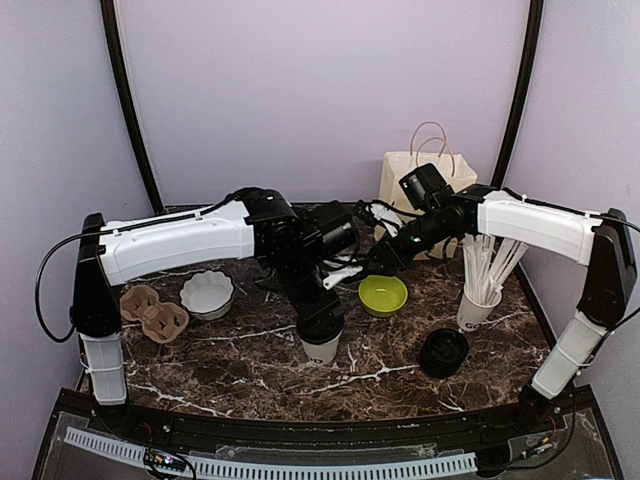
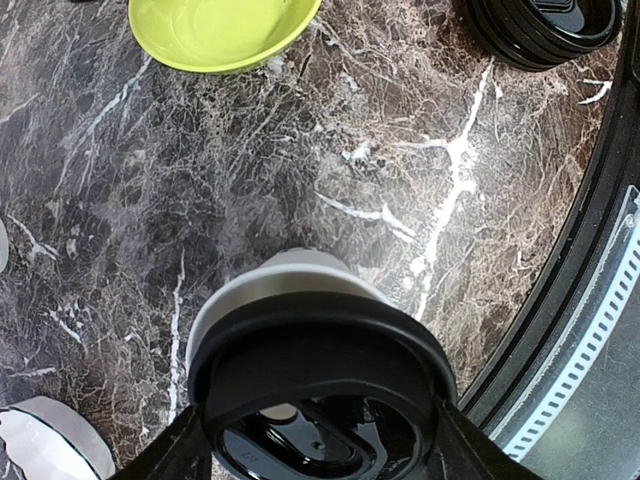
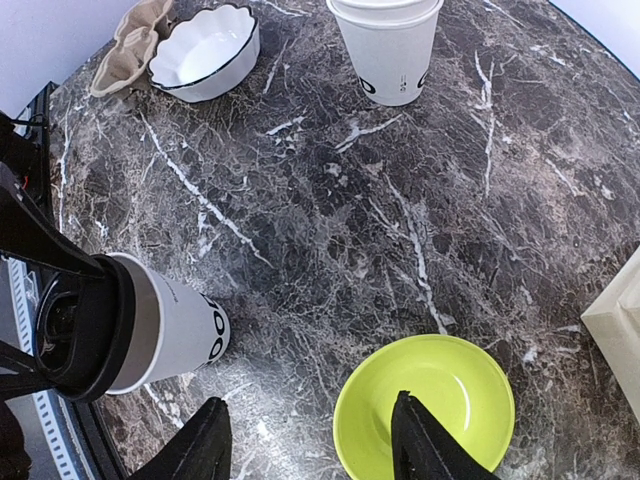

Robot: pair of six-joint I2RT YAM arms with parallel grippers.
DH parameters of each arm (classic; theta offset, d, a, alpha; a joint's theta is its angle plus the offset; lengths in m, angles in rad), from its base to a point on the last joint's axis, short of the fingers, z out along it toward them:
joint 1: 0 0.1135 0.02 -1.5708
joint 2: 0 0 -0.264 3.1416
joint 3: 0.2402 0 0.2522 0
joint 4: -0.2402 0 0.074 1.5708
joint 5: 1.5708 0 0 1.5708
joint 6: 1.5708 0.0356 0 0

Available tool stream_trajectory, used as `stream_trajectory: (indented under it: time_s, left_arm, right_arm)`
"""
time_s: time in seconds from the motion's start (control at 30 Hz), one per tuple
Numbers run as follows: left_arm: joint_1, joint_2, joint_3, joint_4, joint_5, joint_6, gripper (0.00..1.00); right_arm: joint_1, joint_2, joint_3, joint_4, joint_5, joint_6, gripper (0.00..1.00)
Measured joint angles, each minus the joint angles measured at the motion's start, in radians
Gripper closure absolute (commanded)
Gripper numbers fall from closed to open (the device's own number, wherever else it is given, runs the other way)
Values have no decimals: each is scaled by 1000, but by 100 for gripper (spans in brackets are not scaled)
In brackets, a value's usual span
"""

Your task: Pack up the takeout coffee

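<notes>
Dark marble bench: left end effector clamps the round black plastic lid atop a white paper takeaway cup, near the lime-green bowl; right end effector hovers open above that bowl.

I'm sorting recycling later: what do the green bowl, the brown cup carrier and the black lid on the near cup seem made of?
Lime-green bowl: probably plastic, smooth and glossy with soft highlights.
Brown cup carrier: moulded paper pulp, matte and rough-looking.
Black lid: thin plastic, semi-gloss, with reflections on its moulded rim.
</notes>
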Motion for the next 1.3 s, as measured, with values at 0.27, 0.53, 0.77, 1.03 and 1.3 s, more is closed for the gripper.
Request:
stream_trajectory:
  time_s: [0.27,0.53,0.77,1.03,1.3]
  left_arm:
    - [-1,13,0,-2,0,7,34]
    - [-1,25,0,8,-27,11,33]
    - [-1,42,27,9,-32,11,34]
    - [-2,56,101,-55,-58,11,33]
    - [-2,56,88,-83,-60,15,32]
  right_arm:
    - [-3,0,0,0,0,0,45]
    - [-6,0,0,0,0,0,45]
    - [-6,0,0,0,0,0,45]
    - [-6,0,0,0,-1,0,45]
    - [-6,1,0,0,-4,0,45]
